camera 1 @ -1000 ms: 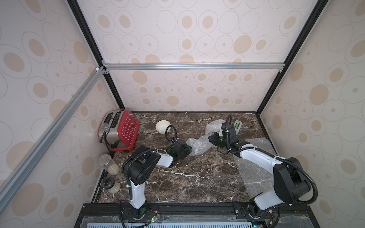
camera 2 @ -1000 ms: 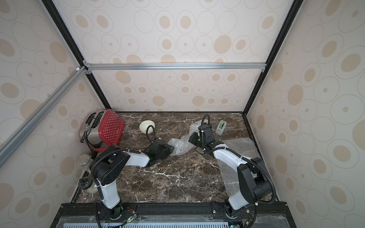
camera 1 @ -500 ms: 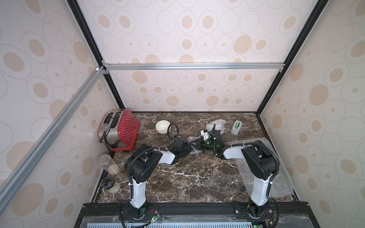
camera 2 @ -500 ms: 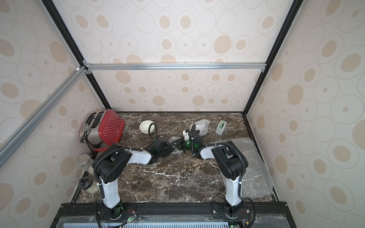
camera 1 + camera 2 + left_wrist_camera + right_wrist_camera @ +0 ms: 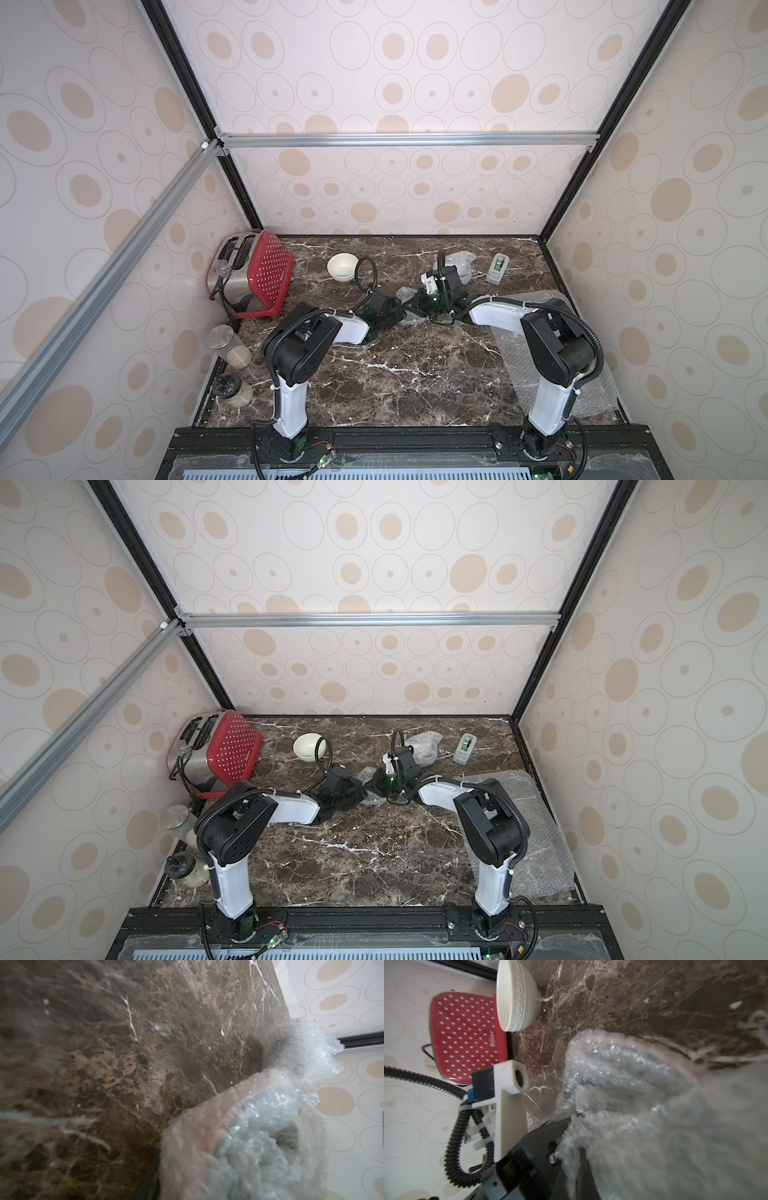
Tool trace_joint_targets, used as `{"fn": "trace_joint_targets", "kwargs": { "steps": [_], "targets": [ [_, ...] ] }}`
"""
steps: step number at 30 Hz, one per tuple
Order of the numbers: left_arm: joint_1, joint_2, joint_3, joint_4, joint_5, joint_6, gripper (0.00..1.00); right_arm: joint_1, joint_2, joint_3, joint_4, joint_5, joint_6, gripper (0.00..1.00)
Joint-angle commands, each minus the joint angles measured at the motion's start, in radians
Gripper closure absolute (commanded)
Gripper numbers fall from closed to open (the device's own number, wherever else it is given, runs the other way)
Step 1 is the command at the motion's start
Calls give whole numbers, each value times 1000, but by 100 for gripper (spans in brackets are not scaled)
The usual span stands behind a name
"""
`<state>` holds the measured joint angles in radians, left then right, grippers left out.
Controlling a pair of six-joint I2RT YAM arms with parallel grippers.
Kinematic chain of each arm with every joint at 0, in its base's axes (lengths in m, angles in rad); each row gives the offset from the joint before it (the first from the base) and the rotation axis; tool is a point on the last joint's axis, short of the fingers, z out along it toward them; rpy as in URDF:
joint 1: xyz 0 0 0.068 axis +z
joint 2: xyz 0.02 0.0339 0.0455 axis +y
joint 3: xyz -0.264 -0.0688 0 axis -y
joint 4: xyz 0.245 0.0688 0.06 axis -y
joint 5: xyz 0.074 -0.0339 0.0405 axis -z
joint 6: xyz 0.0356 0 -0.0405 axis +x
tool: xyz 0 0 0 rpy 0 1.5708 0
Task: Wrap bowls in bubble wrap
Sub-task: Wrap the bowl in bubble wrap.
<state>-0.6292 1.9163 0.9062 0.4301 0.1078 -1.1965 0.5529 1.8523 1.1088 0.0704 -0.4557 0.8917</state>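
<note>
**Position.** In both top views the two arms reach inward and meet below the middle of the frame. The left gripper and right gripper stand tip to tip on the marble table. A bubble wrap bundle lies between them.

**Tools.** The right gripper's jaws are together. Its tips are buried in the film, so I judge it pinches a loose edge of the bundle. In the right wrist view the left gripper's jaws stand partly apart, with film packed between them. I judge this to be a grip on the bundle's body.

**Reason for the hold.** One tool appears to anchor the bundle while the other draws film over it. A pale curved form shows through the film in the left wrist view. It is probably a bowl, but its pattern cannot be made out.

**Orientation.** The visible film runs up and down the frame, crosswise to the line of the two grippers. Most of it is hidden, so the true long axis cannot be fixed.

**Other task items.**
- A plain cream bowl stands upright and unwrapped, mouth up, left of centre in the upper part of the table.
- A second crumpled wad of wrap lies behind the right gripper.
- A flat sheet lies at lower right, partly under the right arm.

**Bystanders.** A tape dispenser and a toaster stand well apart from the work.
</note>
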Motion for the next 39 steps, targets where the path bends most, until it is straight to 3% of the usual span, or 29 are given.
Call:
{"fn": "trace_joint_targets", "kwargs": {
  "steps": [1, 14, 20, 26, 39],
  "targets": [
    [-10, -21, 22, -34, 10, 33, 60, 24, 27, 27, -244, 74, -109, 100],
    [-10, -31, 49, -34, 105, 118, 58, 80, 213, 271, -446, 164, -207, 100],
    [-10, -78, 47, -78, 114, 164, 51, 81, 272, 271, -487, 199, -223, 100],
    [5, -161, 12, -166, 75, 199, 37, 79, 212, 201, -467, 238, -223, 100],
    [95, -349, -18, -306, 64, 262, 31, 64, 220, 257, -505, 235, -240, 100]
  ]
}}
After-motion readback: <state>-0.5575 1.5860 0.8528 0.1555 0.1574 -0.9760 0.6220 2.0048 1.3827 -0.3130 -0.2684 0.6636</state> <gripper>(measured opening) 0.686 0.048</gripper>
